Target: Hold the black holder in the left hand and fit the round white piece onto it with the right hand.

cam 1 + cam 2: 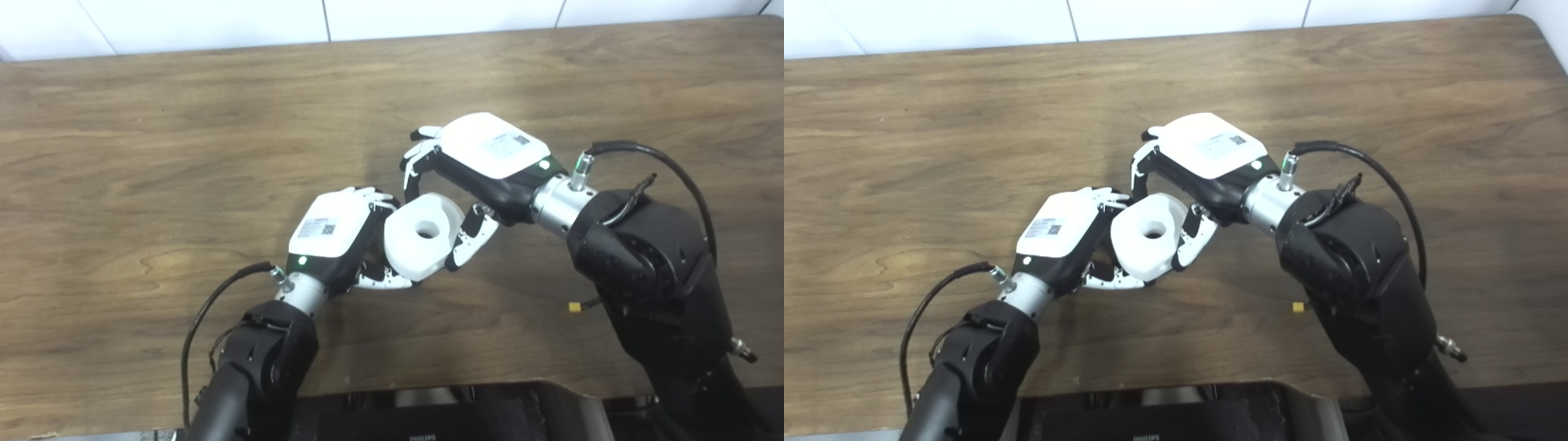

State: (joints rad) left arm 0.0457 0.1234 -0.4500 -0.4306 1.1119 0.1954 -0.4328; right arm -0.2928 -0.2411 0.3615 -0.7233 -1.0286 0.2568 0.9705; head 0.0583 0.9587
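Note:
The round white piece [409, 252], thick with a hole through its middle, is held up over the table's centre between my two hands. My right hand [484, 156] comes in from the right, fingers over its far side and thumb on its near right edge, shut on it. My left hand [334, 229] presses against the piece's left side with its fingers curled under and behind. Only a dark sliver of the black holder [372, 242] shows between the left palm and the white piece; the rest is hidden.
The wooden table [153, 153] stretches wide on all sides, with a white wall along its far edge. A black cable [667, 162] loops off the right wrist. A dark device [422, 416] sits below the table's near edge.

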